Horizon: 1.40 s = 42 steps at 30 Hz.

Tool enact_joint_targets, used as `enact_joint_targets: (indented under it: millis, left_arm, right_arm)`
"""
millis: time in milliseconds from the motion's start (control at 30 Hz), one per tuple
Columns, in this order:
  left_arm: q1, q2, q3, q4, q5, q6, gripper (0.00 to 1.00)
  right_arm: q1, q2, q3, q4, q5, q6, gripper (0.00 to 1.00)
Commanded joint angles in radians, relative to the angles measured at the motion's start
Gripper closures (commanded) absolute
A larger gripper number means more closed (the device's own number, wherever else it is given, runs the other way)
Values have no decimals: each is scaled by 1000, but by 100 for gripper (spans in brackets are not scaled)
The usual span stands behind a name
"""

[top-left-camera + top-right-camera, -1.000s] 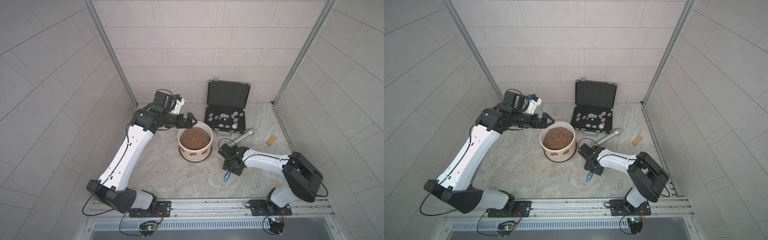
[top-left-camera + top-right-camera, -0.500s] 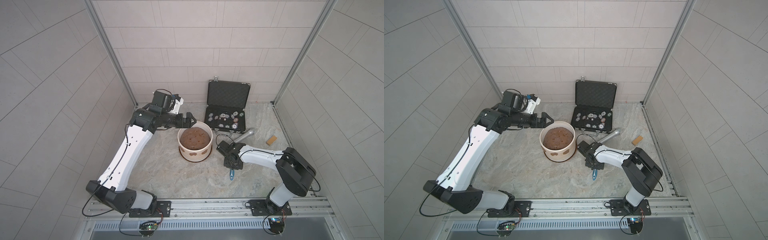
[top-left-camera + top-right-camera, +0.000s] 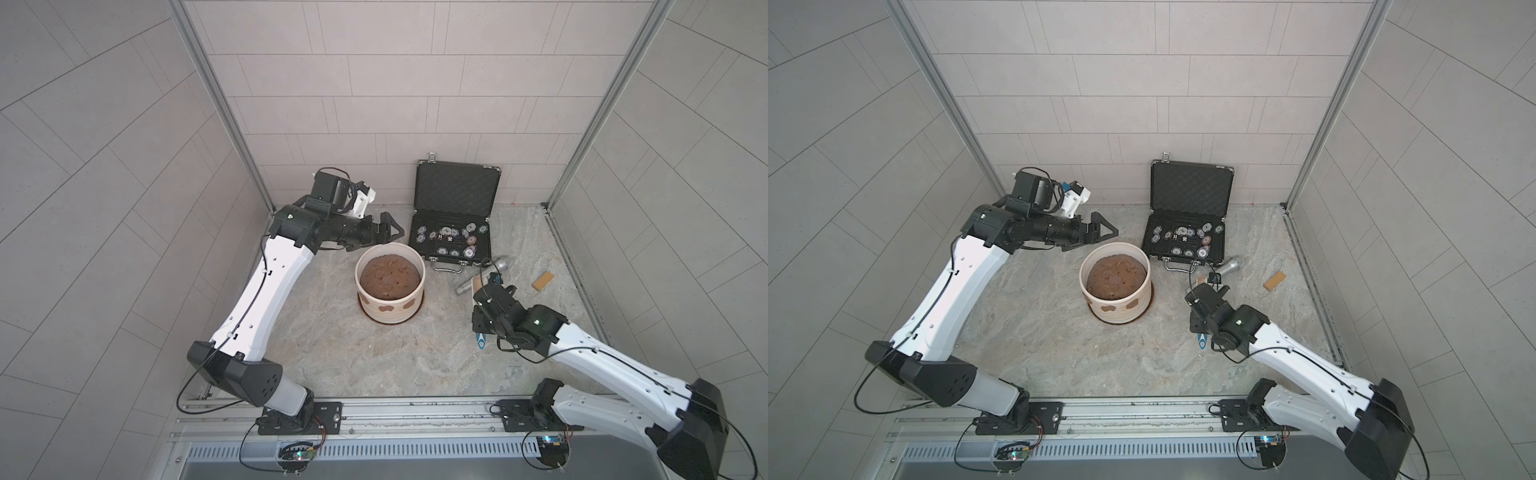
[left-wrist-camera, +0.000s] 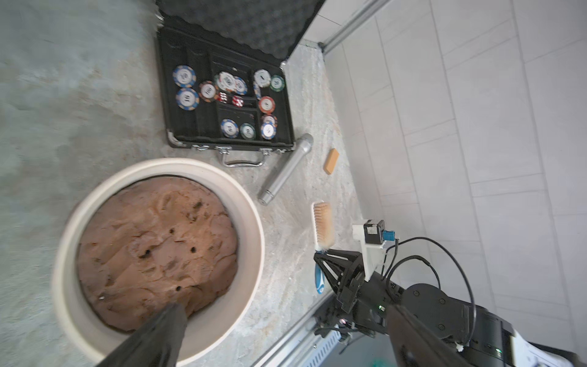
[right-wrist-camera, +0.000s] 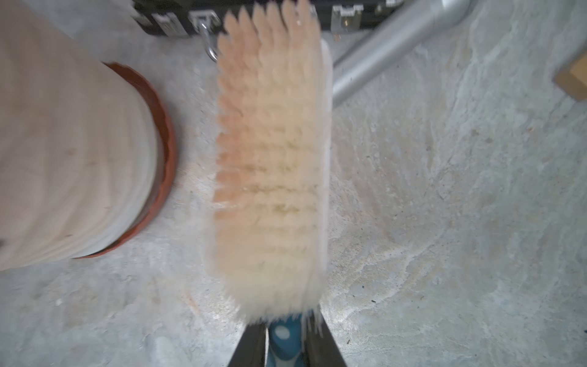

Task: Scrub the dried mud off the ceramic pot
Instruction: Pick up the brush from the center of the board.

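1. The right end effector (image 5: 284,333) is clamped on the blue handle of the brush (image 5: 270,159). The left end effector (image 3: 392,230) hangs with its jaws wide apart by the far rim of the ceramic pot (image 3: 398,316).
2. The pot stands mid-worktop (image 3: 332,353) on its saucer (image 5: 166,139), filled with soil (image 3: 388,276). Two patches of dried mud (image 3: 385,309) sit on the wall facing the robot's base.
3. By my judgement, the brush is gripped and scrubbing is not yet begun: the bristles are beside the pot, apart from it.
4. The next move likely calls for carrying the bristles round to the muddy side and pressing them against the wall, perhaps with the left end effector steadying the rim.
5. Both top views show the mud but hide the right jaws under the wrist. The right wrist view shows the grip, yet only clean wall. The left wrist view shows soil and brush, no mud.
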Motion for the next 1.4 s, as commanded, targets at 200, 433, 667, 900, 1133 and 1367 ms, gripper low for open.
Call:
enact_joint_targets:
  millis: [200,433,667,900,1133,1367]
  left_arm:
    - [-58,65,9,126,330,-65,0]
    - [-115,51,-79,198,360,-81,1]
    - [-151,42,-97,199,324,-60,0]
    - [-169,72,-83,181,266,-84,0]
    - [-174,66,-74,161,218,-83,19]
    - [-173,54,-89,169,232,-91,45]
  right_arm:
    - [0,-134,139,219,-224,-119,87]
    - [24,-11,243,320,-306,-92,87]
    - [62,86,308,363,-300,-66,88]
    - [130,155,365,364,-236,-73,88]
    - [170,212,420,336,-179,-88,89]
    - [189,243,434,308,-134,-87,89]
